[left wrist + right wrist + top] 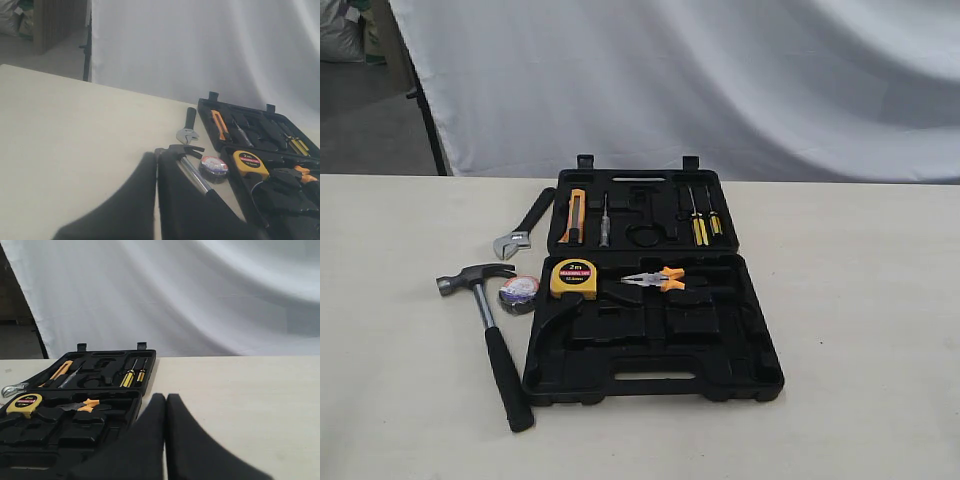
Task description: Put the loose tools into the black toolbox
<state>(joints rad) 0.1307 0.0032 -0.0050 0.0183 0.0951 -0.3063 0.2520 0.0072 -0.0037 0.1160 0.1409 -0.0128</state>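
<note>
Loose tools all lie out on the table point(860, 300), none packed yet: claw hammer point(498, 350), adjustable wrench point(523, 225) and dark tape roll point(519, 291), all just outside the open black toolbox point(740, 385). Tape measure point(574, 279) and orange pliers point(658, 280) already sit in the case.

Left gripper point(156, 156): fingers pressed together, holding nothing. Hammer head point(179, 150) shows just past the fingertips, roll point(214, 168) a bit further out beside it, wrench point(187, 127) beyond both. Blur at the tips, so I can't tell height above the hammer; probably well clear, since neither arm shows in the exterior view.

Right gripper point(162, 397): fingers closed too, empty. Toolbox point(145, 390) is ahead of them and off to one side, bare table straight in front.

Step in hand, my read: first pick, hammer, left arm.
- open the fingers before dropping
- straddle the shaft across its length, close to the head where the weight sits, else it tips
- keep the fingers off the roll, which nearly touches the shaft
- lift level, carry to the long curved recess in the near half
- line the handle up with the slot before release
</note>
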